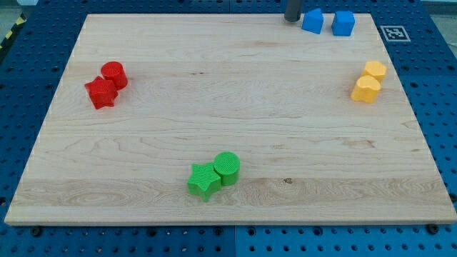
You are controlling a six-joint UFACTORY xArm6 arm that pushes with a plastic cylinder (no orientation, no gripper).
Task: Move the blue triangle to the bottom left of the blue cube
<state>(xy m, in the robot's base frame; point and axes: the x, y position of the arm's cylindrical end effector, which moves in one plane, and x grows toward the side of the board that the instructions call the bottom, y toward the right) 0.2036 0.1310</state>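
Observation:
The blue triangle (pixel 312 21) lies near the top edge of the wooden board (pixel 228 121), towards the view's right. The blue cube (pixel 343 23) sits just to its right, a small gap apart. My tip (pixel 292 20) is at the top edge, right beside the triangle's left side; the rod runs out of the view's top.
A red cylinder (pixel 113 74) and a red star (pixel 101 93) touch at the left. A green star (pixel 203 180) and a green cylinder (pixel 227 168) touch at the bottom middle. Two yellow blocks (pixel 368 81) sit at the right edge.

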